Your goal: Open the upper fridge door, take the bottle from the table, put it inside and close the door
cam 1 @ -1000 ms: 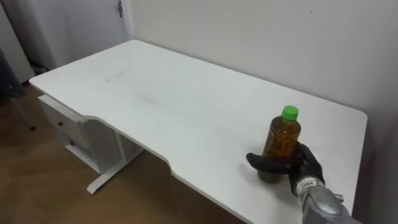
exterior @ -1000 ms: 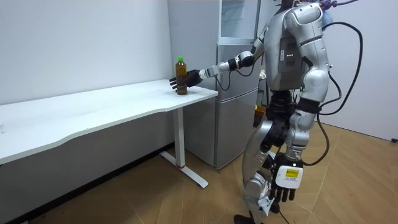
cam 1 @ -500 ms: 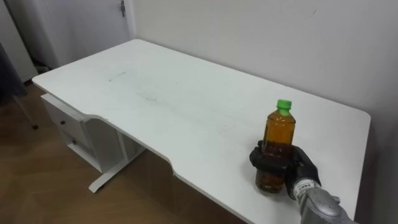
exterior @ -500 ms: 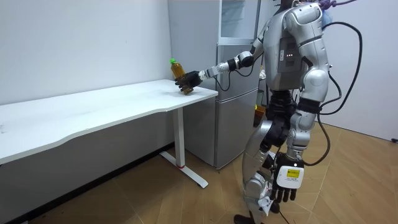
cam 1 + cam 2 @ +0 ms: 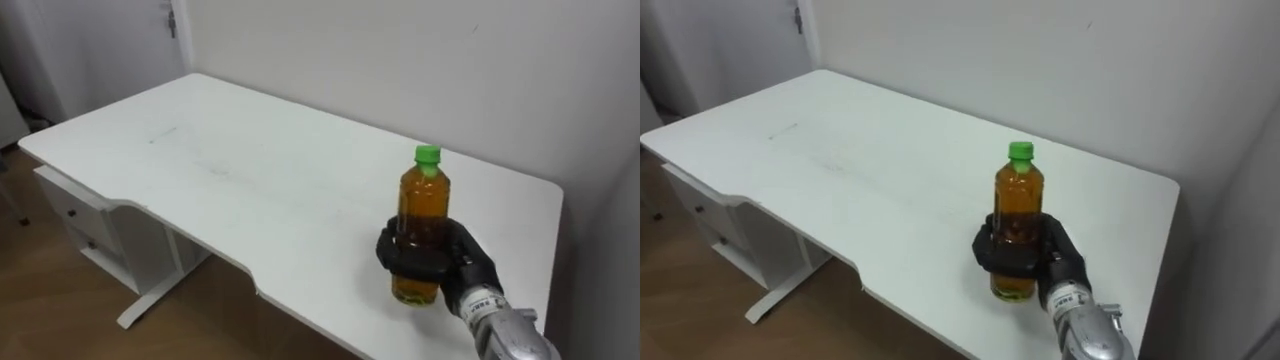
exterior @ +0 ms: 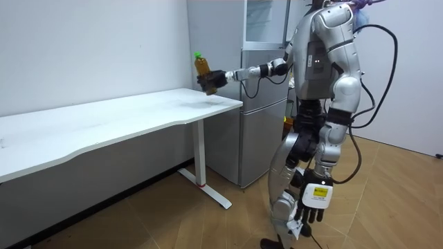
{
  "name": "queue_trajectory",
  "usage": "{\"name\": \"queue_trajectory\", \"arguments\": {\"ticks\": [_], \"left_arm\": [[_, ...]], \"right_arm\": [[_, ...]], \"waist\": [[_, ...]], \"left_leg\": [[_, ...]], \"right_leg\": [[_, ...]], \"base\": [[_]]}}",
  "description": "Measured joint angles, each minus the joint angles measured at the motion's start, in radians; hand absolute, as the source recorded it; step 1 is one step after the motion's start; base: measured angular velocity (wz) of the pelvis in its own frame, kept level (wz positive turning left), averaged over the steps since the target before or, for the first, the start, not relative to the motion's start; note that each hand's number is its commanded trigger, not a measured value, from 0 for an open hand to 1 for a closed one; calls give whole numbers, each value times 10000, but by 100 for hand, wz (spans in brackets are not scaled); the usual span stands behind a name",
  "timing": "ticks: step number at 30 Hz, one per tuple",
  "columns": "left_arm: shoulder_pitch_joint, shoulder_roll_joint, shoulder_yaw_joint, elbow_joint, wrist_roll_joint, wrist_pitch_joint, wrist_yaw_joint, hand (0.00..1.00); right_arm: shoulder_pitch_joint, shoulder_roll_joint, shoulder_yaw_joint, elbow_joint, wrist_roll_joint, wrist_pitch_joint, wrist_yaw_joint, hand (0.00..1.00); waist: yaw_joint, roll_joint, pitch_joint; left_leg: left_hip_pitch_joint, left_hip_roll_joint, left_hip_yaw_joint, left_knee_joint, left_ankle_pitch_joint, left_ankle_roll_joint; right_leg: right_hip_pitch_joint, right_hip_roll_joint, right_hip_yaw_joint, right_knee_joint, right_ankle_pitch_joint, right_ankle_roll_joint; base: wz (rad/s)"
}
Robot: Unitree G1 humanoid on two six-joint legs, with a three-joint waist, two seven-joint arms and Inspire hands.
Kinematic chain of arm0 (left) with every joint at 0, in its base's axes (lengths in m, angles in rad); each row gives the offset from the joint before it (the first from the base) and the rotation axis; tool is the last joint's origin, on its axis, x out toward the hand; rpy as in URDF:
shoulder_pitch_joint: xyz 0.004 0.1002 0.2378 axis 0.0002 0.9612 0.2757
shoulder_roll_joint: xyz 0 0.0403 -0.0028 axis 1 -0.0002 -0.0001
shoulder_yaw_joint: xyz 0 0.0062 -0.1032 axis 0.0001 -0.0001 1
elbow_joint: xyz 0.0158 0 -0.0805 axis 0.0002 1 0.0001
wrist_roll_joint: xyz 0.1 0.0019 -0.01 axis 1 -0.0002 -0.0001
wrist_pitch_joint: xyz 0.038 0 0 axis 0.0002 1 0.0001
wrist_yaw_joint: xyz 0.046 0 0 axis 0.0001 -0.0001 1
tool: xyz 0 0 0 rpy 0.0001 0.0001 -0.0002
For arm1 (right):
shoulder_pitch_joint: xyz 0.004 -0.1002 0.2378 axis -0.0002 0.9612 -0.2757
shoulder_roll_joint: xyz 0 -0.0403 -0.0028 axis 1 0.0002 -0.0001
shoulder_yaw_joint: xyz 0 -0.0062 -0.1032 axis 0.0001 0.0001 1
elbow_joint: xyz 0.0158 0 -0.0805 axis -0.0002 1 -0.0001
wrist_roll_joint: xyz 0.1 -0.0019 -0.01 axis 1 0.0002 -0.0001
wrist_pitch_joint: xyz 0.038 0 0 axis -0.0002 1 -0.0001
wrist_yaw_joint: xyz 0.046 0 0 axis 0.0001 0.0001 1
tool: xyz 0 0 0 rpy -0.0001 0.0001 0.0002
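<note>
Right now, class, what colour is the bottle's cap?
Green; the cap shows best in the right eye view.

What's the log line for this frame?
bottle: upright, off table | right robot hand: shut on bottle | left robot hand: hangs at side, open

An amber-brown bottle (image 5: 421, 225) with a bright green cap (image 5: 428, 155) stands out against the black right hand (image 5: 462, 265) at the near right of a plain white table (image 5: 250, 170). The far wall (image 5: 400, 60) is a pale off-white. A drawer unit (image 5: 85, 225) at the near left is white too, above a warm light-brown wooden floor (image 6: 387, 200). In the room view the fridge (image 6: 259, 117) is silver-grey and the left hand (image 6: 304, 216) is black.
</note>
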Motion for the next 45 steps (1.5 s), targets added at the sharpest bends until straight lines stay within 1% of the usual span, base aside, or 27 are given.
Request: {"name": "queue_trajectory", "arguments": {"ticks": [1, 3, 5, 6, 7, 9, 10, 11, 12, 13, 15, 17, 19, 21, 23, 26, 28, 29, 30, 31, 33, 36, 38, 40, 41, 43, 45], "left_arm": [[45, 1, 7, -76, 128, -5, 7, 0], [144, -15, 60, -155, 382, -3, 32, 0], [165, -37, 210, -152, 485, 3, 77, 0], [170, -44, 314, -150, 511, 2, 93, 0], [162, -53, 375, -155, 554, -16, 106, 0], [160, -72, 451, -156, 610, -44, 105, 0], [177, -109, 481, -136, 662, -66, 105, 0], [185, -121, 496, -109, 661, -78, 106, 0], [168, -131, 558, 15, 661, -128, 107, 0], [176, -132, 558, 106, 659, -172, 111, 0], [174, -132, 564, 239, 661, -199, 109, 0], [153, -137, 620, 378, 674, -209, 89, 0], [67, -145, 758, 624, 673, -265, 37, 0], [43, -145, 764, 690, 672, -262, -21, 0], [15, -143, 771, 701, 672, -267, -59, 0], [-112, -130, 772, 738, 694, -301, -94, 0], [-115, -130, 772, 768, 710, -299, -102, 0], [-125, -130, 772, 799, 711, -299, -115, 0], [-145, -132, 787, 857, 722, -298, -134, 0], [-123, -138, 907, 880, 833, -298, -146, 0], [-75, -140, 1114, 878, 880, -299, -154, 0], [-37, -138, 1152, 880, 886, -298, -152, 0], [-20, -128, 1151, 882, 901, -298, -145, 0], [-20, -84, 1141, 873, 899, -294, -126, 0], [-18, -80, 1141, 873, 900, -294, -124, 0], [65, -76, 1148, 825, 911, -291, -112, 0], [64, -77, 1155, 815, 935, -290, -103, 0]], "right_arm": [[161, -98, 6, -420, -216, 58, 22, 100], [534, -226, 0, -1327, -546, 194, 82, 100], [762, -294, -2, -1993, -619, 197, 305, 100], [883, -295, -1, -2331, -611, 197, 391, 100], [933, -296, 1, -2549, -610, 197, 467, 100], [937, -305, -14, -2726, -629, 197, 596, 100], [955, -333, -28, -2846, -665, 218, 640, 100], [959, -347, -32, -2950, -656, 256, 652, 100], [959, -414, -48, -3252, -642, 348, 676, 100], [959, -597, -63, -3594, -602, 402, 769, 100], [959, -771, -233, -4043, -596, 405, 931, 100], [960, -772, -498, -4340, -609, 405, 998, 100], [969, -774, -827, -4791, -615, 406, 1027, 100], [972, -776, -935, -5082, -619, 406, 991, 100], [982, -778, -976, -5389, -640, 404, 963, 100], [983, -779, -1001, -5829, -956, 404, 1030, 100], [984, -834, -1021, -6081, -1020, 405, 1117, 100], [984, -923, -1083, -6263, -1060, 404, 1215, 100], [993, -981, -1223, -6415, -1158, 405, 1307, 100], [1091, -1024, -1418, -6606, -1164, 405, 1314, 100], [1407, -1045, -1879, -7004, -1158, 405, 1307, 100], [1633, -1114, -2412, -7301, -1158, 404, 1241, 100], [1683, -1141, -2509, -7300, -1163, 405, 1137, 100], [1723, -1140, -2514, -7301, -1294, 405, 1075, 100], [1724, -1141, -2514, -7302, -1384, 405, 1073, 100], [1724, -1144, -2559, -7342, -1640, 406, 1038, 100], [1724, -1144, -2663, -7373, -1830, 409, 969, 100]], "waist": [[-48, 47, -31], [-72, 62, -145], [-135, 77, -166], [-172, 51, -222], [-229, 29, -238], [-386, -3, -269], [-534, -47, -294], [-570, -64, -304], [-651, -89, -302], [-765, -106, -303], [-898, -133, -286], [-949, -151, -277], [-1119, -181, -255], [-1187, -181, -244], [-1248, -128, -207], [-1396, -116, -197], [-1439, -94, -183], [-1476, -75, -177], [-1564, -63, -170], [-1665, -74, -177], [-1714, -99, -194], [-1779, -103, -195], [-1819, -105, -196], [-2006, -132, -208], [-2051, -136, -211], [-2248, -136, -213], [-2267, -134, -214]], "left_leg": [[130, -6, 34, -70, 0, 1], [337, 0, 207, -265, 4, 4], [616, 10, 311, -423, 6, 3], [781, 11, 373, -573, 13, -9], [938, 12, 464, -621, 15, -13], [1120, 8, 557, -729, 20, -22], [1256, 18, 587, -856, 33, -41], [1298, 30, 599, -913, 48, -56], [1343, 42, 643, -957, 59, -60], [1362, 10, 731, -965, 59, -60], [1437, 20, 821, -980, 61, -61], [1528, 28, 822, -1047, 61, -62], [1549, 28, 826, -1063, 61, -63], [1612, 69, 913, -1060, 57, -65], [1694, 124, 998, -1081, 44, -70], [1713, 166, 1068, -1114, 33, -88], [1770, 198, 1123, -1145, 17, -113], [1788, 209, 1153, -1193, 15, -117], [1811, 202, 1163, -1234, 16, -117], [1851, 193, 1198, -1255, 16, -118], [1881, 189, 1282, -1266, 13, -123], [1959, 224, 1410, -1302, 9, -129], [2050, 289, 1507, -1340, -11, -154], [2087, 338, 1633, -1344, -31, -183], [2094, 344, 1639, -1342, -34, -187], [2113, 363, 1650, -1337, -48, -210], [2141, 371, 1667, -1330, -59, -229]], "right_leg": [[79, 6, 113, -25, 11, 12], [127, 3, 249, -32, 13, 18], [286, 24, 417, -55, 13, 18], [376, 42, 500, -96, 13, 18], [486, 73, 610, -149, 16, 17], [594, 98, 741, -173, 18, 15], [622, 104, 872, -167, 17, 15], [623, 107, 927, -167, 17, 15], [623, 119, 973, -167, 18, 15], [625, 121, 994, -166, 18, 15], [626, 126, 1062, -167, 18, 15], [662, 140, 1141, -180, 18, 15], [666, 140, 1157, -196, 18, 15], [691, 159, 1272, -250, 21, 14], [789, 199, 1293, -368, 80, 21], [784, 249, 1382, -386, 88, 13], [786, 296, 1504, -442, 104, -13], [793, 320, 1537, -510, 135, -26], [793, 334, 1548, -513, 148, -30], [812, 342, 1560, -513, 148, -30], [812, 347, 1572, -509, 148, -29], [789, 352, 1679, -507, 148, -30], [789, 382, 1815, -502, 152, -35], [785, 419, 1815, -495, 177, -70], [786, 426, 1816, -491, 179, -72], [787, 456, 1827, -486, 187, -86], [790, 483, 1873, -485, 198, -104]], "base": [[-7], [-22], [-26], [-28], [-24], [-16], [-15], [-19], [-14], [-11], [-13], [-13], [0], [-11], [-11], [-5], [-16], [-13], [-8], [-3], [-9], [-17], [-23], [-15], [-6], [-4], [-9]]}}
